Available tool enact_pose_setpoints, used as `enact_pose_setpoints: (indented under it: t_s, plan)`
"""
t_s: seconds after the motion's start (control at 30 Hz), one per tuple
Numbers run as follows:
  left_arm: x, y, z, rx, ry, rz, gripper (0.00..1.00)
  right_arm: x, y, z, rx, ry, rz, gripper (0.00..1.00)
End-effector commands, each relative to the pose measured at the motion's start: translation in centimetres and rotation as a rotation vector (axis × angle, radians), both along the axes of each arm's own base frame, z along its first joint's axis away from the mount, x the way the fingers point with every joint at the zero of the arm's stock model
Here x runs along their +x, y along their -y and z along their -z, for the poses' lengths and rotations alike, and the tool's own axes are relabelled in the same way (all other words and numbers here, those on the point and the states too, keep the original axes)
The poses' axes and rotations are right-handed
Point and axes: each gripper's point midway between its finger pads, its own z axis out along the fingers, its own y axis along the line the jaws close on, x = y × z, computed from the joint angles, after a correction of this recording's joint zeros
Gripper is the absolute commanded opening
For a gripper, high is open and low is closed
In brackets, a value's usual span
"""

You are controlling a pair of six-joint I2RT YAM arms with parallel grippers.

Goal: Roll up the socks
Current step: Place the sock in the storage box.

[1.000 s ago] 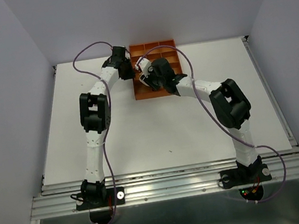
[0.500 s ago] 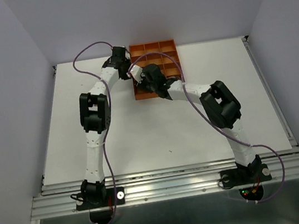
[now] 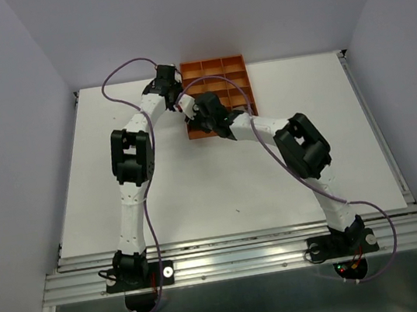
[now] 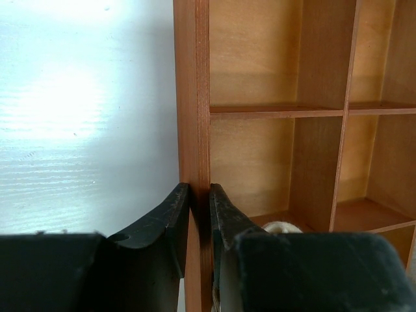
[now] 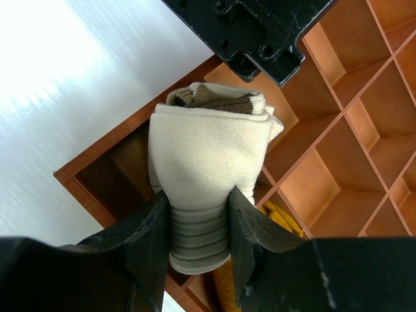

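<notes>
In the right wrist view my right gripper (image 5: 198, 198) is shut on a rolled cream sock with a brown end (image 5: 208, 146). It holds the roll in the corner compartment of the orange tray (image 5: 97, 148). A mustard sock (image 5: 284, 220) lies in the compartment beside it. In the left wrist view my left gripper (image 4: 199, 190) is shut on the tray's left wall (image 4: 192, 97), and a bit of cream sock (image 4: 283, 227) peeps out behind its right finger. From above, both grippers meet at the tray's (image 3: 219, 68) near-left corner, the left gripper (image 3: 176, 98) beside the right gripper (image 3: 195, 109).
The tray stands at the back middle of the white table (image 3: 197, 181); several of its far compartments hold nothing. The left arm's black wrist (image 5: 253, 32) hangs just beyond the held sock. Purple cables loop off both arms.
My right arm has swung left along the tray, carrying the sock to the near-left corner compartment. The left arm has stayed put on the tray wall.
</notes>
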Motion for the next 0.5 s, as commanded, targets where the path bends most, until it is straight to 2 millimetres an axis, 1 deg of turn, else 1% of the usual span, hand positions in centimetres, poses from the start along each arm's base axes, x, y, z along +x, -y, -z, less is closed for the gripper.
enact_pose_setpoints:
  t_s: [0.0, 0.07, 0.13, 0.17, 0.2, 0.23, 0.27, 0.33, 0.43, 0.47]
  plan:
    - [0.1, 1.4, -0.3, -0.051, 0.017, 0.011, 0.05, -4.3, -0.9, 5.6, -0.016, -0.241, -0.066, 0.01]
    - [0.1, 1.4, -0.4, -0.054, 0.016, 0.013, 0.05, -5.4, -1.4, 6.1, 0.019, -0.298, -0.081, 0.01]
    - [0.1, 1.3, -0.3, -0.056, 0.014, 0.013, 0.05, -5.9, -1.4, 6.4, 0.044, -0.343, -0.084, 0.01]
    - [0.1, 1.3, -0.2, -0.056, 0.014, 0.013, 0.05, -6.5, -1.3, 6.6, 0.072, -0.402, -0.080, 0.01]
    - [0.2, 1.2, -0.3, -0.058, 0.013, 0.009, 0.05, -6.0, -1.1, 6.0, 0.101, -0.421, -0.069, 0.01]
    - [0.2, 1.2, -0.3, -0.059, 0.012, 0.008, 0.05, -6.0, -1.0, 5.6, 0.128, -0.447, -0.055, 0.01]
    - [0.2, 1.2, -0.1, -0.059, 0.009, 0.005, 0.05, -6.5, -0.8, 5.7, 0.146, -0.501, -0.042, 0.01]
    - [0.2, 1.3, -0.1, -0.065, 0.010, 0.008, 0.05, -6.1, -0.8, 4.8, 0.188, -0.532, -0.038, 0.01]
    - [0.2, 1.3, -0.1, -0.069, 0.010, 0.009, 0.04, -6.4, -0.4, 5.3, 0.165, -0.564, -0.015, 0.01]
    - [0.2, 1.4, -0.1, -0.070, 0.010, 0.011, 0.04, -6.7, -0.3, 5.9, 0.151, -0.598, -0.006, 0.01]
